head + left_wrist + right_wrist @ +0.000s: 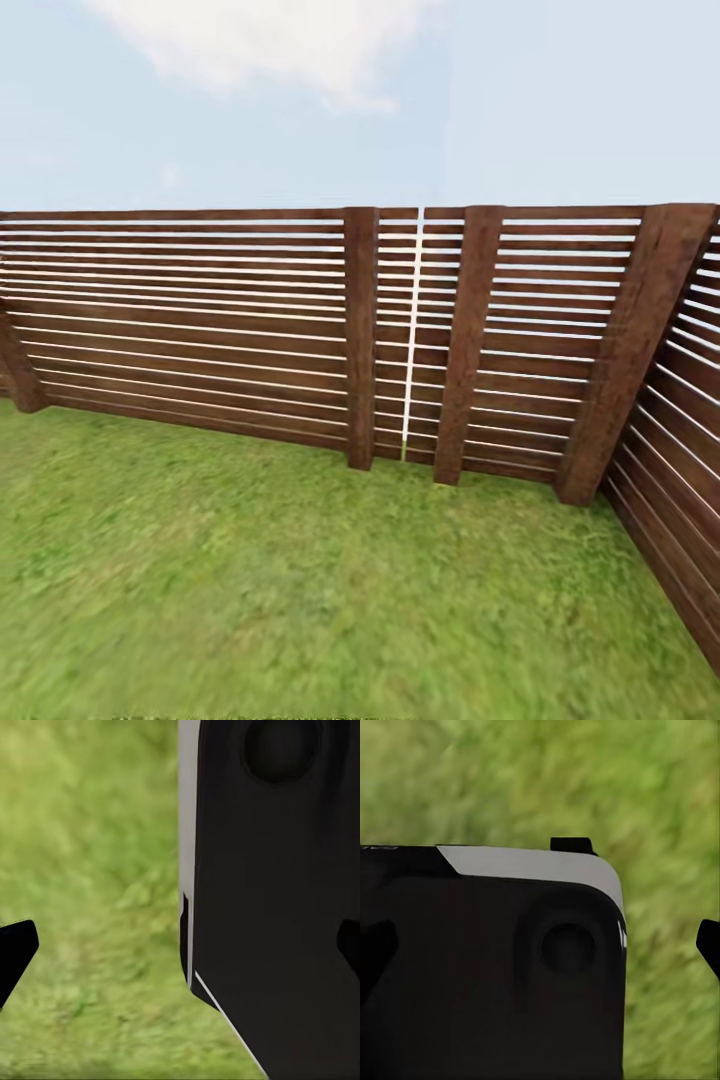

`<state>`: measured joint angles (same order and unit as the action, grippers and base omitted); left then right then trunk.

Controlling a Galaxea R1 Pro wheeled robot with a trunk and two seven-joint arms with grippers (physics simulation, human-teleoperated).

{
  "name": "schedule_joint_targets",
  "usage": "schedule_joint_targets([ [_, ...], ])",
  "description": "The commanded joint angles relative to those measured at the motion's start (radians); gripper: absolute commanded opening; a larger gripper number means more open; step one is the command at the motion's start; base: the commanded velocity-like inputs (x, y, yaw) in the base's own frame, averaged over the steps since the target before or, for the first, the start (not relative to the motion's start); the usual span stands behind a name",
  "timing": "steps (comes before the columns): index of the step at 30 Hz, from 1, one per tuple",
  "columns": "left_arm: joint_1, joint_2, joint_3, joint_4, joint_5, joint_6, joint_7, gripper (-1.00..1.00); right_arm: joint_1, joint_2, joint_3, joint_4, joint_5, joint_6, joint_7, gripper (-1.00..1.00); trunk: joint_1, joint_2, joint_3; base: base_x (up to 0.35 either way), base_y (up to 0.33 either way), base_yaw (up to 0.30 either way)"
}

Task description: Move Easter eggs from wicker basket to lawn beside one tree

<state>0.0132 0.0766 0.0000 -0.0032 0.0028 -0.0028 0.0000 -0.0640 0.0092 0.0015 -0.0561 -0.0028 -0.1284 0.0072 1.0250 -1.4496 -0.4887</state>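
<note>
The lawn (250,580) spreads out as flat green grass up to a fence. The Easter eggs, the wicker basket and the tree are out of view. In the left wrist view my left gripper (180,949) is open, with one dark fingertip (15,952) at each side edge and nothing held between them. Behind it are grass (90,870) and a black part of my own body (277,907). My right gripper (540,949) is open too, its fingertips (709,945) wide apart over grass (585,780) and a black body panel (495,967).
A brown slatted wooden fence (200,320) runs across the far side of the lawn. It meets a second fence run (680,450) at a corner on the right. Thick posts (360,340) stand along it. Open grass lies in front.
</note>
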Motion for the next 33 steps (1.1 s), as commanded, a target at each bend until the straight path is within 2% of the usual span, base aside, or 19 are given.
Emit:
schedule_joint_targets([
  [1,0.0,0.0,0.0,0.0,0.0,0.0,0.0,1.0,0.0,0.0,0.0,0.001,0.0,-0.004,0.0,1.0,0.0,0.0,-0.002,0.0,0.0,0.18],
  [33,0.0,0.0,0.0,-0.001,0.0,0.0,0.0,1.0,0.0,0.0,0.0,0.003,0.001,-0.007,-0.003,1.0,0.0,0.0,-0.043,0.0,0.0,0.18],
])
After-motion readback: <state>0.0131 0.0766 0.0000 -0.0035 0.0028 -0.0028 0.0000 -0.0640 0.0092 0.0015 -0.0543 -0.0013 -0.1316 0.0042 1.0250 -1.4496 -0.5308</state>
